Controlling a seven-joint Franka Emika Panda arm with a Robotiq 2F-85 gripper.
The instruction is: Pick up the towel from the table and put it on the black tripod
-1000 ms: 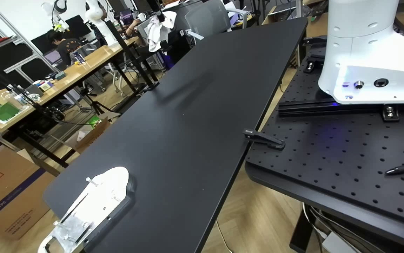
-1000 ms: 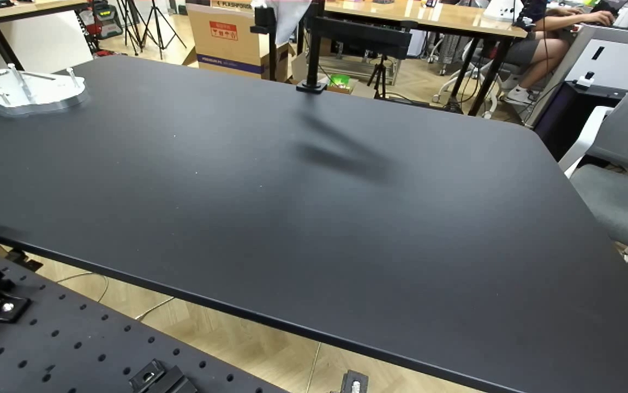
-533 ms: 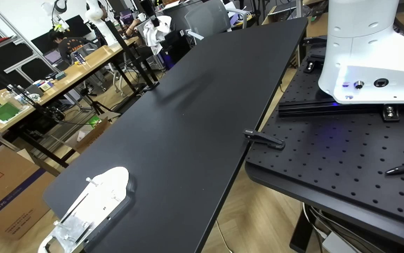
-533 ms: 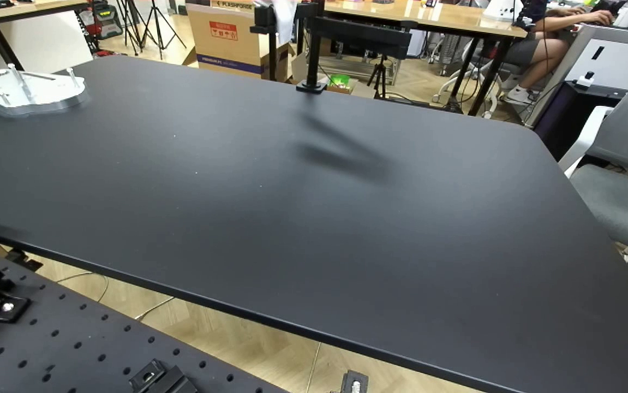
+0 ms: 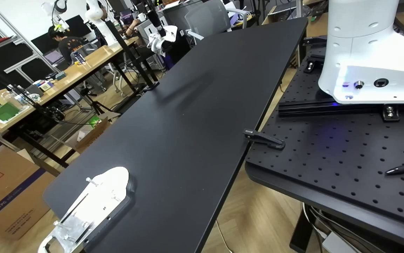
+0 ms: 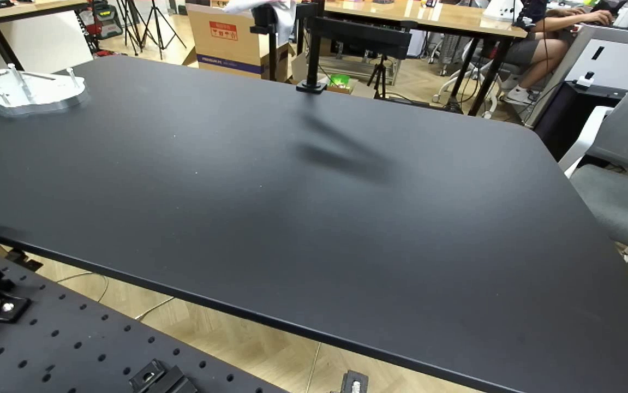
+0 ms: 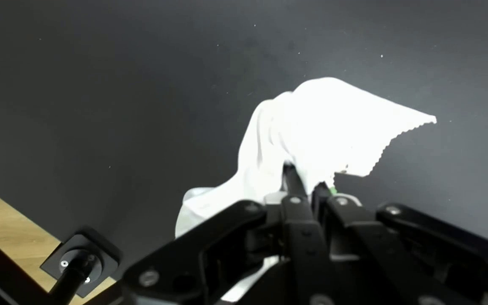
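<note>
"Where is the white cloth towel resting?"

"Nowhere; it's hanging in the air, the flat black counter spreading out behind it in the wrist view."

"What's holding it up?"

"The black two-fingered end effector. It's pinching a gathered part, so folds are spilling to both sides and a scalloped corner is sticking out free. That grip is probably suiting draping better than flat laying."

"Draping over what?"

"Likely the black upright stand, my guess for the task's tripod. Its square foot is sitting at the counter's edge, presumably clamped there against tipping. The towel is small and partly hidden in both exterior views, so I'm not able to say whether the two are touching. This is probably the carrying step, with the release yet to come."

"And farther out?"

"A white, rounded, peg-studded board is lying well apart on the counter, perhaps leaving the carrying path free. Beyond the counter, an open brown cardboard carton is holding a green packet. A larger brown cardboard box is standing near it; its contents aren't showing."
</note>
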